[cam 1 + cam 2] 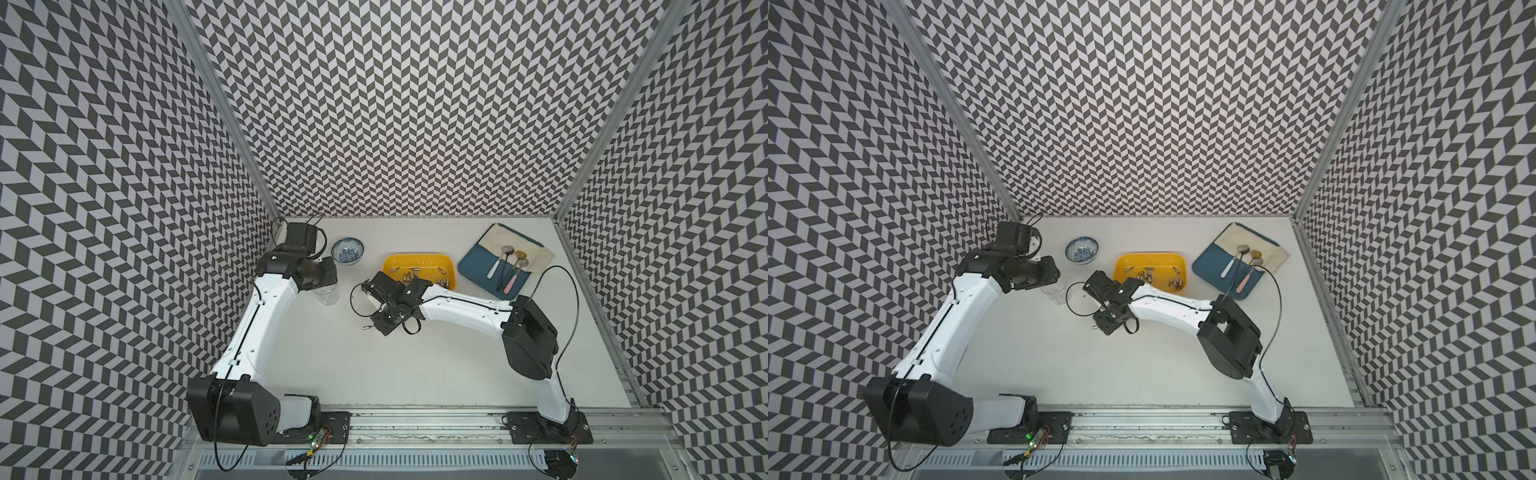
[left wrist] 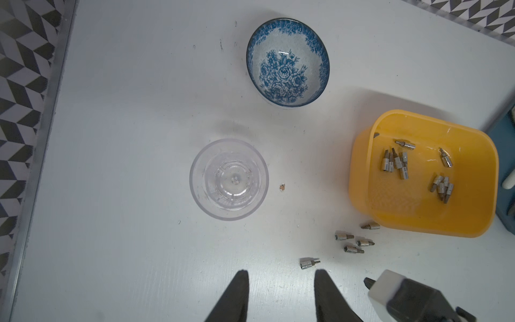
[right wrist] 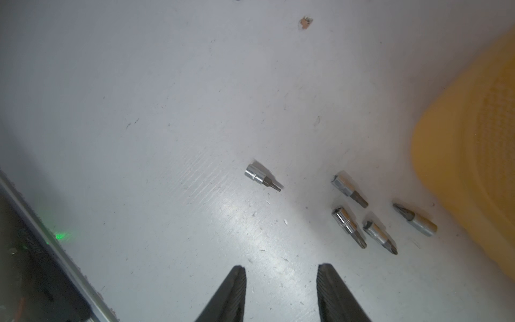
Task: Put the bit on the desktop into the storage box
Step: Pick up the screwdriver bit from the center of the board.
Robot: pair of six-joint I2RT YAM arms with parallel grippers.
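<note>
- Left gripper (image 2: 281, 274): the jaws stand apart with nothing between them, above the desktop (image 2: 125, 139). A lone bit (image 2: 309, 263) lies just ahead of one jaw, outside the gap. The storage box (image 2: 359, 181) sits farther ahead on that same side.
- Right gripper (image 3: 281, 267): the jaws are likewise parted and empty, touching nothing. The same lone bit (image 3: 263, 178) lies ahead, nearly in line with the gap. Four other bits (image 3: 348, 227) cluster ahead and to one side, between the jaws and the box's yellow wall (image 3: 473, 167).
- Handling, as I judge it: each bit is small, stiff steel and light, so weight is no worry. The polished barrel looks slippery, and its round body (a short socket with a thin tip) may roll or squirt out under a skewed pinch. It is not fragile.
- Where to grip: across the thick socket barrel, with the jaws square to the long axis. The narrow tip is the wrong place to hold it.
- The box already holds many stored bits (image 2: 395, 164); five remain on the desktop.
</note>
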